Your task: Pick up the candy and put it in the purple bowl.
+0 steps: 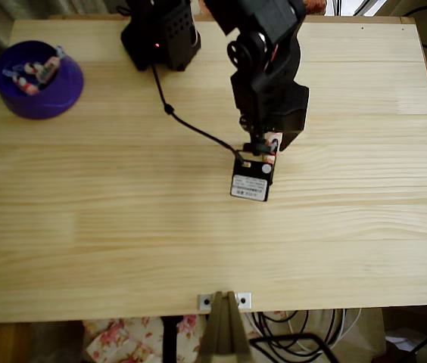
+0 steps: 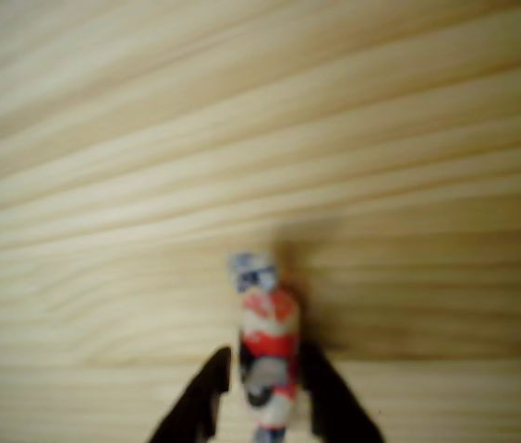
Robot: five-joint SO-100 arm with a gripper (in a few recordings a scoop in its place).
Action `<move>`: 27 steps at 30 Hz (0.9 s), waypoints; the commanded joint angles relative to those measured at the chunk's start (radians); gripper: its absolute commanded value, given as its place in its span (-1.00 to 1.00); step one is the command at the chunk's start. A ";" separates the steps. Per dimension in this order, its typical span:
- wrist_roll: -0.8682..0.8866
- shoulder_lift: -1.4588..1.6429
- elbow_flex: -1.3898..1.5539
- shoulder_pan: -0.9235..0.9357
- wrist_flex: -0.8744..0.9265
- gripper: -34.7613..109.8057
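The candy (image 2: pixel 268 346), in a red, white and dark-blue wrapper, lies flat between my gripper's (image 2: pixel 270 392) two dark fingers (image 2: pixel 207 397), which press on both its sides just above the wood. From overhead, my gripper (image 1: pixel 263 155) is right of the table's middle, with a bit of the candy (image 1: pixel 271 159) showing under the black arm. The purple bowl (image 1: pixel 63 94) sits at the far left corner, well away from my gripper, with a few wrapped sweets (image 1: pixel 35 72) in it.
The arm's black base (image 1: pixel 160 38) stands at the far edge, and a black cable (image 1: pixel 191 125) runs from it across the wooden table (image 1: pixel 123 227) to the wrist. A small bracket (image 1: pixel 225 301) sits at the near edge.
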 commanded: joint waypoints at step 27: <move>-0.351 0.486 0.025 0.253 0.186 -0.52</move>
